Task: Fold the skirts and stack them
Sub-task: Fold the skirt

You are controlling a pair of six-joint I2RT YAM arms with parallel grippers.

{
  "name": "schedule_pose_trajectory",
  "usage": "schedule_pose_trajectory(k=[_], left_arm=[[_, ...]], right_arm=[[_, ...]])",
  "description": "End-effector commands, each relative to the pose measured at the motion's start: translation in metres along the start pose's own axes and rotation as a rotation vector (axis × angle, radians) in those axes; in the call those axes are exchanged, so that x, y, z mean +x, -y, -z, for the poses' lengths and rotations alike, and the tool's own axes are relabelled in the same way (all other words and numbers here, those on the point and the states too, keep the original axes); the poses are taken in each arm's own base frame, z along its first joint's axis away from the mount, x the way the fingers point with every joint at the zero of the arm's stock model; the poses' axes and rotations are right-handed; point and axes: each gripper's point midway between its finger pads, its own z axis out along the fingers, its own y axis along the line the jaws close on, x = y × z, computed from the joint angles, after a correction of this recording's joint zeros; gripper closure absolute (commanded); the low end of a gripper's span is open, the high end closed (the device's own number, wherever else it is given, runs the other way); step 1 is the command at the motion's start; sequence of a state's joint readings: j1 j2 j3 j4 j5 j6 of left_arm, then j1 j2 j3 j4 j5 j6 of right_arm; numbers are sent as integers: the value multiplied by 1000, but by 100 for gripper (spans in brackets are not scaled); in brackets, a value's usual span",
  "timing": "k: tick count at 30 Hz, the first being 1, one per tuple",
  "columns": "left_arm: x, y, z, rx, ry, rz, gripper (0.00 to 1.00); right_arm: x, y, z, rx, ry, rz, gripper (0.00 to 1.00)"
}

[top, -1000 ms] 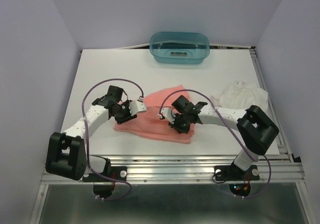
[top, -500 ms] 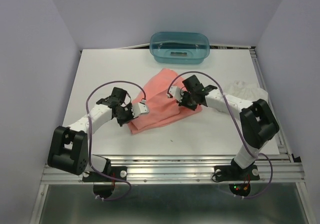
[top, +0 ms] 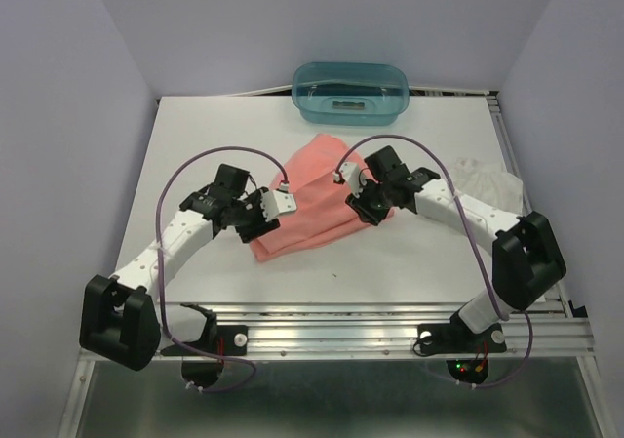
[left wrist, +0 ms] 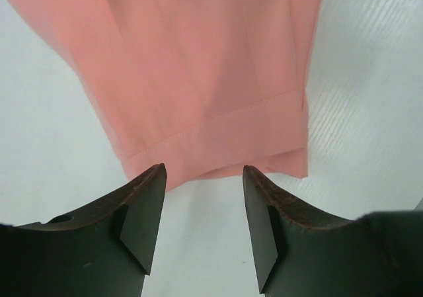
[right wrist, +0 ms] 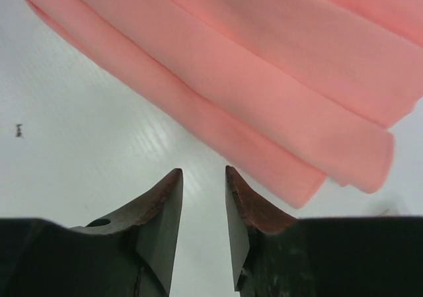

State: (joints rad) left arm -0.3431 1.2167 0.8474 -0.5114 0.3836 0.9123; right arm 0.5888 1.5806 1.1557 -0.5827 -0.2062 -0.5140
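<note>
The salmon-pink skirt (top: 314, 199) lies folded in the middle of the table, a long band running from near left to far right. Its hemmed end (left wrist: 218, 145) lies just beyond my left gripper (left wrist: 203, 178), which is open over bare table with nothing between the fingers. My left gripper (top: 265, 214) sits at the skirt's near-left end. My right gripper (top: 363, 204) is at the skirt's right edge, open a little and empty (right wrist: 203, 176), the folded pink layers (right wrist: 264, 92) just ahead of it. The white skirt (top: 487, 179) lies crumpled at the right, partly behind the right arm.
A teal translucent tub (top: 350, 93) stands at the back centre of the white table (top: 214, 136). The table's metal rail (top: 341, 336) runs along the near edge by the arm bases. Purple cables loop above both arms.
My right gripper was shut on the pink skirt a second ago, and carried its near edge away over itself; now it has let go and both stand open just clear of the cloth.
</note>
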Motion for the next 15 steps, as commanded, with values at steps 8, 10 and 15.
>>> schedule_pose_trajectory(k=[8,10,15], left_arm=[[5,15,-26,-35,-85,35,41],[11,15,-30,-42,-108,57,42],[19,18,-34,-50,-135,39,43]], right_arm=[[23,-27,-51,-91,-71,-328,64],[22,-18,-64,-65,-88,-342,64],[27,24,-85,65,-114,-427,64]])
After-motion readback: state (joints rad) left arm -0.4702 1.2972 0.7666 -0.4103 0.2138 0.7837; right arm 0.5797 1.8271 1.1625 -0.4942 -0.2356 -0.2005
